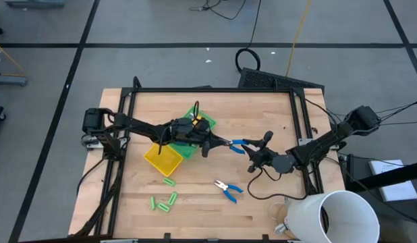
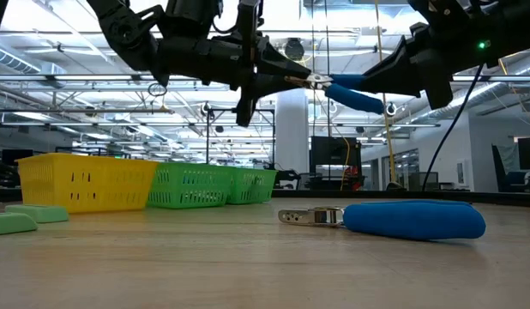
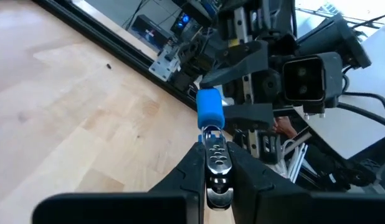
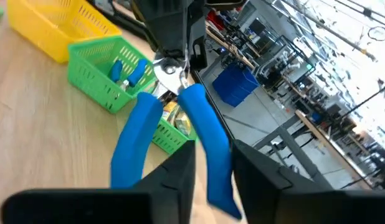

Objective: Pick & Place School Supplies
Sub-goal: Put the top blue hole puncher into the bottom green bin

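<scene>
Two grippers share one pair of blue pliers (image 1: 237, 144) above mid-table: my left gripper (image 1: 218, 141) is clamped on the metal nose, my right gripper (image 1: 251, 156) loosely straddles the handles, its fingers part open

The robot had two thin black arms made of long bars and round joints, a left black arm (image 1: 137, 125) and a right black arm (image 1: 330, 140). Black cables ran along them and looped down near the right one. Each arm ended in two dark flat fingers (image 3: 189, 171), and a small green light (image 2: 482, 45) glowed on one arm.
</scene>
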{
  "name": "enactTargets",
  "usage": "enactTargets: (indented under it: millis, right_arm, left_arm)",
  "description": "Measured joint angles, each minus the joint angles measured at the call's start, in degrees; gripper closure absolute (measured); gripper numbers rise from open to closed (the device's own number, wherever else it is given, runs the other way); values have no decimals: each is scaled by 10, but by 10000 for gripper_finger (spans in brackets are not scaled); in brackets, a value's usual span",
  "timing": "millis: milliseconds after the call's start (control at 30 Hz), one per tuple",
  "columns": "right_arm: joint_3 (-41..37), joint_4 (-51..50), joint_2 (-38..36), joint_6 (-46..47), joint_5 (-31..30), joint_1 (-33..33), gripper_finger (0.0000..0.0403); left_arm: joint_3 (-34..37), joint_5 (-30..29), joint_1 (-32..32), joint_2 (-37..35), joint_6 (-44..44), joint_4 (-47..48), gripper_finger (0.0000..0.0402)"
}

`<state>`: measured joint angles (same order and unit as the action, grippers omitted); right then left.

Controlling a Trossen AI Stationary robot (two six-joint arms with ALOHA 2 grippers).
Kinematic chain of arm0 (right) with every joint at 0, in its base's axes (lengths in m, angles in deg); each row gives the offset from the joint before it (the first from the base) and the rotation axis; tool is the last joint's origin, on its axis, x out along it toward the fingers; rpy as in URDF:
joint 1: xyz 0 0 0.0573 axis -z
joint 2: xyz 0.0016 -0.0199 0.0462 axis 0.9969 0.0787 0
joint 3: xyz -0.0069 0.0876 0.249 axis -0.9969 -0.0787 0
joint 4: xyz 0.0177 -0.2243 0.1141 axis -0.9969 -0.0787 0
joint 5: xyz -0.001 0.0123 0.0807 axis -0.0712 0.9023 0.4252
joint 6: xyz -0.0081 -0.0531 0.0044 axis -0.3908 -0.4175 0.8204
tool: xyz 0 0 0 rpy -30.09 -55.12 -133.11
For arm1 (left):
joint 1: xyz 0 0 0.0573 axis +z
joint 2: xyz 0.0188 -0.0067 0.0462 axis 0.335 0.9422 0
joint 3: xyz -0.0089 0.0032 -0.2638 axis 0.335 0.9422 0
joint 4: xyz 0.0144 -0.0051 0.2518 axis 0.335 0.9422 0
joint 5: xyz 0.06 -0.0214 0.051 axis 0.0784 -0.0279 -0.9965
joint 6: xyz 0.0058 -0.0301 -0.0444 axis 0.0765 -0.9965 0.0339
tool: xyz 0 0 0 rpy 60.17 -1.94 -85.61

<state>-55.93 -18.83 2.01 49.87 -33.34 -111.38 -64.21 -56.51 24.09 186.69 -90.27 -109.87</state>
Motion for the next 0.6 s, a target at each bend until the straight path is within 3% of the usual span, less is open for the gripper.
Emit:
enactTargets:
  millis: [167, 300, 600]
  right_arm:
    - [0, 1, -5, 63, -4, 0, 249]
    - [0, -2, -11, 69, 0, -1, 221]
    - [0, -10, -15, 67, 0, -1, 212]
  left_arm:
    - [0, -9, 8, -66, 32, 88, 364]
    - [0, -32, 17, -142, 50, 212, 364]
    - [0, -45, 60, -344, 37, 572, 364]
